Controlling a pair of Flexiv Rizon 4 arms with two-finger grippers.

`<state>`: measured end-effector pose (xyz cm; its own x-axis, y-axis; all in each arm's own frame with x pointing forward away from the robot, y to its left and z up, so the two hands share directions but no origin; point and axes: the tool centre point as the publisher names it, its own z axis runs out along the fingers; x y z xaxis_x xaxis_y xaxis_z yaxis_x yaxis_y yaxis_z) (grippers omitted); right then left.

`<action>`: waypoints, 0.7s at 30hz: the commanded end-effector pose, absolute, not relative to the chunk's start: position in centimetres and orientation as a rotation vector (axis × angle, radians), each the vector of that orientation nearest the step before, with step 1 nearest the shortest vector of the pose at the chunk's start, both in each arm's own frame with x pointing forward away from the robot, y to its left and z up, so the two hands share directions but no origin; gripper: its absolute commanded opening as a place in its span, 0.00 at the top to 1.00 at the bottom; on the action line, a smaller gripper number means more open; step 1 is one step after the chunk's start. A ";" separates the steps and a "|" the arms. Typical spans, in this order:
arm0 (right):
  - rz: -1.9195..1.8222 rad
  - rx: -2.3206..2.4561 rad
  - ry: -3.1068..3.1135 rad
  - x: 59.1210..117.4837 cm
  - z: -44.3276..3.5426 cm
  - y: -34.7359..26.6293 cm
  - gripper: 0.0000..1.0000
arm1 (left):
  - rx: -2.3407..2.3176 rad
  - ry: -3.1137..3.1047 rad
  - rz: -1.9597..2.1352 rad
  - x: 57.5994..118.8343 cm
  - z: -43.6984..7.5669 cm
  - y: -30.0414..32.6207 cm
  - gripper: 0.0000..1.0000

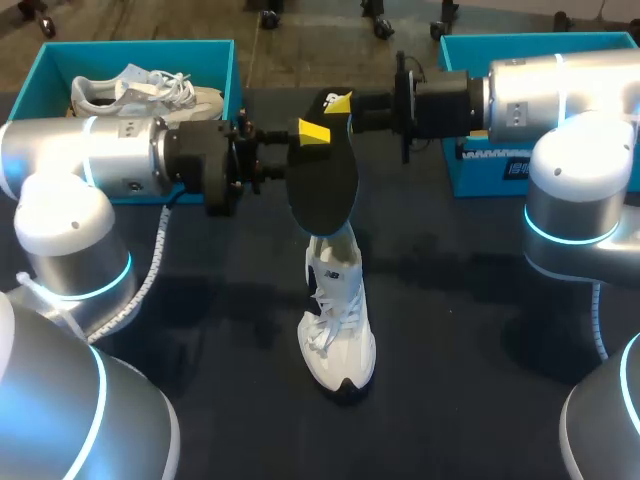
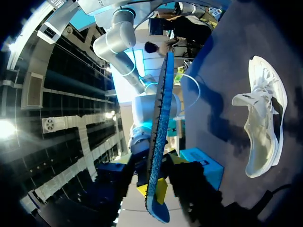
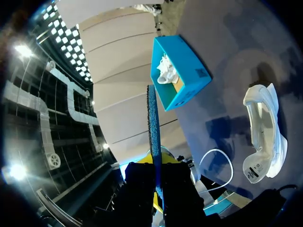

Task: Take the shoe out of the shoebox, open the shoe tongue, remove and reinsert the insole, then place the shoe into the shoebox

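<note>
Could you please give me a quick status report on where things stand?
Left gripper, right gripper: jaws shut on insole from opposite sides. Insole in air over white shoe on table. Nothing seen in the way.

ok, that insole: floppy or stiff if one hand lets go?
Probably floppy: the insole is thin and bows slightly edge-on in the left wrist view. Likely light: the left hand and right hand carry it by one end alone. Its textured blue face probably resists slipping.

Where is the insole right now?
In the head view, the insole hangs mid-table, held between the left pincer and right pincer, above the shoe.
</note>
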<state>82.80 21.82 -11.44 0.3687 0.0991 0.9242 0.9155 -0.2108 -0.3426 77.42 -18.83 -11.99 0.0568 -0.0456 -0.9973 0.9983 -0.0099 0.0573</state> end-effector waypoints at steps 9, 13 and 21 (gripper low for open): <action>-1.019 -1.597 -0.904 82.1 -11.8 21.9 1.00 | 1.205 1.118 -1.201 77.9 -12.3 -19.4 1.00; -1.075 -1.583 -0.939 82.1 -11.7 21.5 0.66 | 1.200 1.117 -1.215 77.7 -12.4 -19.4 1.00; -1.193 -1.549 -1.035 81.6 -11.2 20.2 0.00 | 1.191 1.111 -1.243 77.6 -12.2 -18.5 1.00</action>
